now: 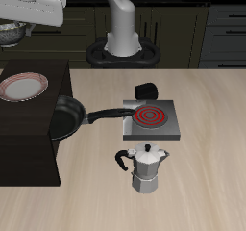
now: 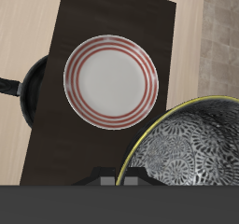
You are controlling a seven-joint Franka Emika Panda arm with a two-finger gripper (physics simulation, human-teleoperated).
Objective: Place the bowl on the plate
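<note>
The bowl [image 1: 8, 32], grey metallic with a speckled inside and yellow rim, hangs in the air in my gripper [image 1: 15, 23], which is shut on its rim. In the wrist view the bowl [image 2: 191, 146] fills much of the frame close to the camera. The plate [image 1: 24, 86], white centre with a reddish-pink rim, lies flat on a dark cabinet top [image 1: 38, 105]. It shows whole in the wrist view [image 2: 110, 80]. The bowl is held well above the plate, a little farther back than it and apart from it.
A black frying pan [image 1: 62, 117] sits on the table beside the cabinet, its handle reaching toward the square stove burner [image 1: 149, 118]. The stove's black knob is behind the burner. A moka pot [image 1: 145, 167] stands nearer the table's front edge.
</note>
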